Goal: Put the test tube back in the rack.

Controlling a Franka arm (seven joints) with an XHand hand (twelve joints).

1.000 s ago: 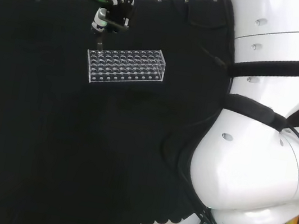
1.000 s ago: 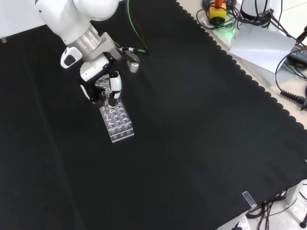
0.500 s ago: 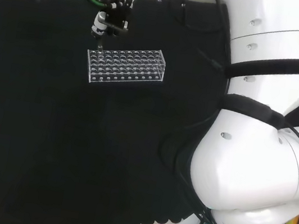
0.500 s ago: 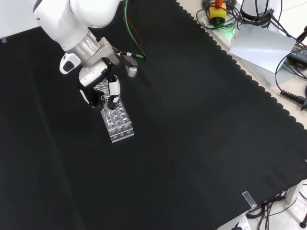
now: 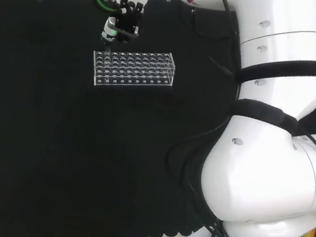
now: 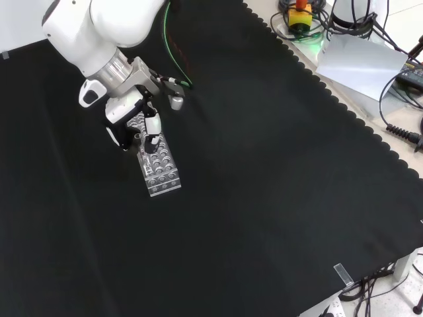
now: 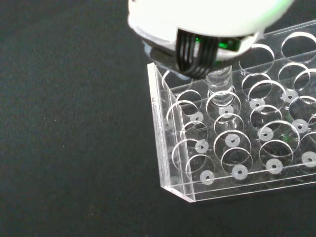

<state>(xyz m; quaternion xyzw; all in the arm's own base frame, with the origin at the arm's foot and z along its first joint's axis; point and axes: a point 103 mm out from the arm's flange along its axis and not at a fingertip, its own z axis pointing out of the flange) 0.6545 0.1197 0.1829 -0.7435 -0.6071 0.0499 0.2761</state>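
The hand (image 6: 135, 122) looks curled round the test tube (image 7: 220, 83), though I can't quite tell, hovering over the rack (image 5: 133, 69) end, so keep it upright and centre it before lowering.

The clear rack (image 7: 232, 143), many round holes in rows, lies flat on the black cloth. A clear tube (image 7: 220, 91) stands upright, its tip entering a hole near the rack's end.
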